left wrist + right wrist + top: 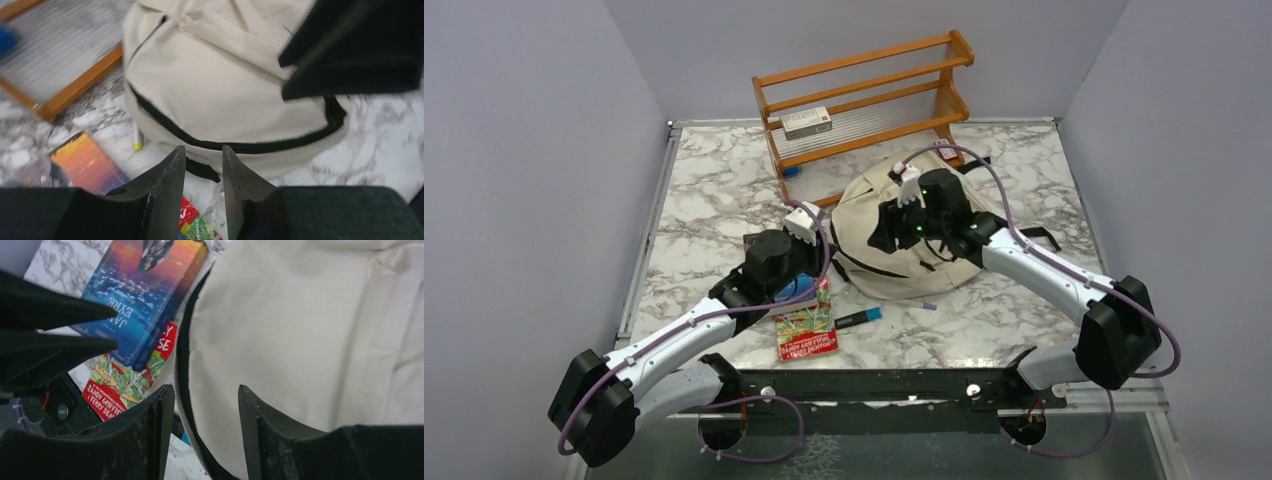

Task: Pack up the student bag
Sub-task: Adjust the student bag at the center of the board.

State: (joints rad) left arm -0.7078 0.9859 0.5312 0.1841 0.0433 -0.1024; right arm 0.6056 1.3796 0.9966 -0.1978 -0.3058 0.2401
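The left gripper (202, 150) hovers over the left of the table (714, 190), fingers slightly parted, grasping nothing. Beside it lie a blue book (145, 295) and a red book (806, 325). To their right, the student bag (864, 225) sits mid-table, just near of the wooden rack (864, 138). The right gripper (206, 387) hangs over the bag's black zipper (182, 340), fingers released.
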